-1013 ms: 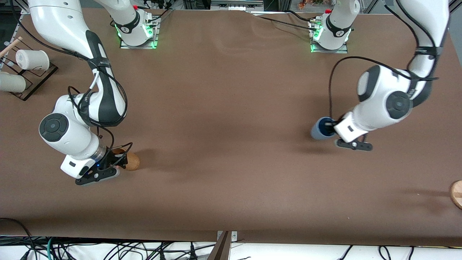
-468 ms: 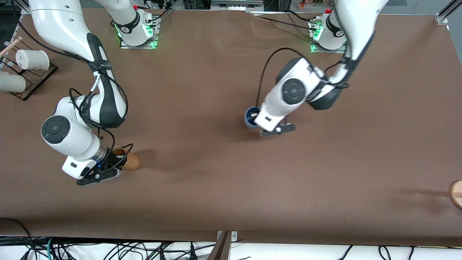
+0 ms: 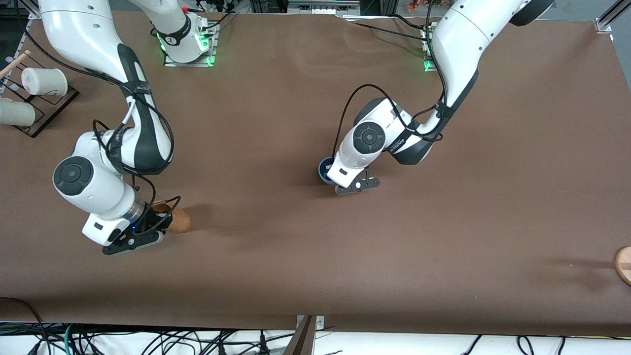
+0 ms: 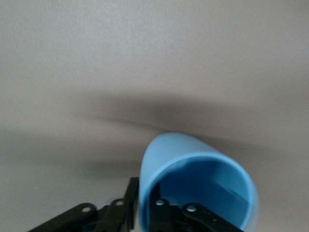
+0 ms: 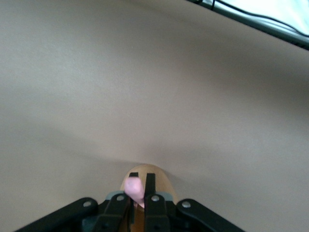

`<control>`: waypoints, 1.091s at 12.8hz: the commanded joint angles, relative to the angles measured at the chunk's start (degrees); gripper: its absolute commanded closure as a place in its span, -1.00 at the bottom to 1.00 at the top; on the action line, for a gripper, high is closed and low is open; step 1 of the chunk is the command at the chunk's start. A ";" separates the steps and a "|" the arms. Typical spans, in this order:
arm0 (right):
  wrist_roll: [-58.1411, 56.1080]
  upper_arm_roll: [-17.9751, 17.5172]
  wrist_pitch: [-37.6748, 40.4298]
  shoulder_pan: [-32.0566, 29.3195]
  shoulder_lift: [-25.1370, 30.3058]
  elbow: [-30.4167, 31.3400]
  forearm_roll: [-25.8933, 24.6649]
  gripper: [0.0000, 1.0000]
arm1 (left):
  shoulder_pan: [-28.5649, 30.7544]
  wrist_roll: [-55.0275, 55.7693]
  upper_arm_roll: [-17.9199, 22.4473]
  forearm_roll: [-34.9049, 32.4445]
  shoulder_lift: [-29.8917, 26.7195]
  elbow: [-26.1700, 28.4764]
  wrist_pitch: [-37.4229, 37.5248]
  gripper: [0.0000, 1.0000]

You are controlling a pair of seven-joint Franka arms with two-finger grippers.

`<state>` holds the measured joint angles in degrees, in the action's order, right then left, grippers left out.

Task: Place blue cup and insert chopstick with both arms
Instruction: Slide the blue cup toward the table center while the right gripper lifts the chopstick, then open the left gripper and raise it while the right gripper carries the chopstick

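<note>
My left gripper (image 3: 330, 173) is shut on the rim of the blue cup (image 3: 324, 169), low over the middle of the table. In the left wrist view one finger (image 4: 131, 194) lies outside the cup (image 4: 193, 157) wall and the other inside; the left gripper (image 4: 147, 200) pinches that wall. My right gripper (image 3: 158, 218) is shut on the pink chopstick (image 5: 133, 190), right above a tan wooden cup (image 3: 180, 220) toward the right arm's end. In the right wrist view the right gripper (image 5: 140, 186) holds the stick just over the tan cup (image 5: 150, 175). The chopstick is hidden in the front view.
Two white cups (image 3: 43, 81) (image 3: 15, 112) lie on a black rack (image 3: 52, 106) at the right arm's end. A round wooden piece (image 3: 623, 264) sits at the table's edge at the left arm's end. Cables hang along the edge nearest the front camera.
My left arm has carried the blue cup from the left arm's end to the middle of the table. My right gripper has stayed over the tan cup with the chopstick.
</note>
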<state>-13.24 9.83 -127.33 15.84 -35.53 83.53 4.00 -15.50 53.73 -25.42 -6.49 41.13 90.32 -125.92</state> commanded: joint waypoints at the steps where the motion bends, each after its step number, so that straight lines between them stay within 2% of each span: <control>1: -1.44 -0.60 6.72 -0.02 5.80 -0.21 0.66 1.00 | 0.20 -0.20 -0.25 -0.99 -2.97 -1.02 3.38 -1.00; 4: -1.52 -0.69 14.90 0.94 12.74 -0.21 0.48 1.00 | 2.04 -5.00 -0.25 -0.72 -10.34 -1.29 13.48 -1.00; 6: -0.82 -0.86 19.47 2.95 16.00 -0.55 0.74 1.00 | 7.56 -14.39 -0.51 -0.02 -15.18 -1.37 20.50 -1.00; 10: 6.36 -0.69 21.25 9.97 16.19 -3.11 1.09 1.00 | 18.20 -33.73 -0.33 -0.11 -22.04 -1.46 26.41 -1.00; 13: 21.80 -0.51 19.32 18.41 13.48 -6.16 1.97 1.00 | 24.26 -42.20 -0.25 0.07 -25.82 -3.39 29.93 -1.00; 14: 27.68 -0.51 18.36 21.48 11.55 -8.18 1.89 1.00 | 24.81 -43.87 1.06 1.29 -27.75 -3.39 29.94 -1.00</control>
<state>5.90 8.72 -108.47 32.69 -20.10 80.53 5.11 7.52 13.92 -25.11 -6.45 17.23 86.99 -97.82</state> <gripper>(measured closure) 0.916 0.000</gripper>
